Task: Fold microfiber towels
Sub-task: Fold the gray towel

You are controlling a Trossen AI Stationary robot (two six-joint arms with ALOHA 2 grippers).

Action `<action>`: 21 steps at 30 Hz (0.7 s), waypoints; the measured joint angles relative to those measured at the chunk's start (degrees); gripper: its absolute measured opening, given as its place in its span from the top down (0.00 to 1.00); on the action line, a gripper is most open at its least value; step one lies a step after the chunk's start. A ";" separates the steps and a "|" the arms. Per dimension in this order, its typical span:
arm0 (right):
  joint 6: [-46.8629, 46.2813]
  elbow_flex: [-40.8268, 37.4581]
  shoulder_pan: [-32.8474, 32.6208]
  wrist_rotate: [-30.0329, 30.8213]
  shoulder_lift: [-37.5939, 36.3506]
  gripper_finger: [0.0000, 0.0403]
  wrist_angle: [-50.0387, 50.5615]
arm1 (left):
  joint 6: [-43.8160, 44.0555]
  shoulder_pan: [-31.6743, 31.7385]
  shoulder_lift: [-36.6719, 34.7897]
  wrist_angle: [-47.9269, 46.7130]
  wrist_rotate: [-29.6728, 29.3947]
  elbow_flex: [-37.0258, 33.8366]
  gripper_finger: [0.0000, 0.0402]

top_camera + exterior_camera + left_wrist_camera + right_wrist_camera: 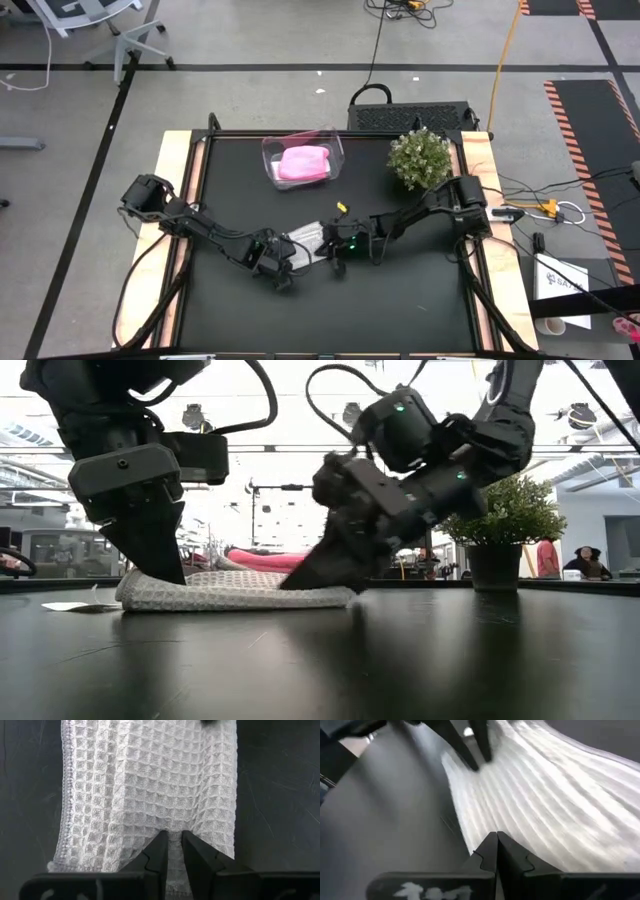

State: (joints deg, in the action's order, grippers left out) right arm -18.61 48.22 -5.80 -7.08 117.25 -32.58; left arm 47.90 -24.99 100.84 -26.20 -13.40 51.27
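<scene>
A white waffle-weave microfiber towel (305, 240) lies folded flat on the black table (420, 290), near its middle; it also fills the left wrist view (150, 780). My left gripper (172, 840) stands at the towel's left end (150, 585), shut on the cloth. My right gripper (300, 582) is shut, its tips down at the towel's right end (545, 795). A pink microfiber towel (303, 163) lies folded in a clear plastic bin (335, 150) at the back. My left gripper pinches a small raised pucker of the white towel (173, 834) between its two fingertips. It comes from above, pointing steeply down. The rest of the towel lies flat on the table. My right gripper's shut fingertips (303, 580) meet the towel's top near its right end (485, 827). They slant down from the table's right side. The towel lies flat under them.
A potted plant (420, 158) stands at the back right of the table. A small yellow object (341, 208) lies just beyond the towel. The table's near half is bare black surface, with wooden strips (170, 180) along the left and right sides.
</scene>
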 joint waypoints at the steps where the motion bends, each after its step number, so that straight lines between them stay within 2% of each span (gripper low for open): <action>1: 0.27 -1.34 0.43 -0.02 -1.52 1.00 0.32 | 0.16 0.00 0.00 0.00 0.01 0.00 0.84; 6: 0.43 -5.15 2.05 1.31 -9.25 1.00 1.69 | 0.27 -0.02 0.00 0.01 0.05 0.00 0.84; 10: 1.61 -4.77 2.04 3.63 -12.72 1.00 2.09 | 0.27 -0.27 -0.02 -0.26 0.91 0.00 0.84; 21: 7.82 6.52 1.59 4.12 -7.40 1.00 -2.82 | -0.63 -0.17 -0.02 0.39 1.08 -0.02 0.84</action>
State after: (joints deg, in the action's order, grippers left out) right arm -10.79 54.74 -4.21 -2.96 109.85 -35.40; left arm 47.27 -25.17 100.82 -25.80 -12.32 51.24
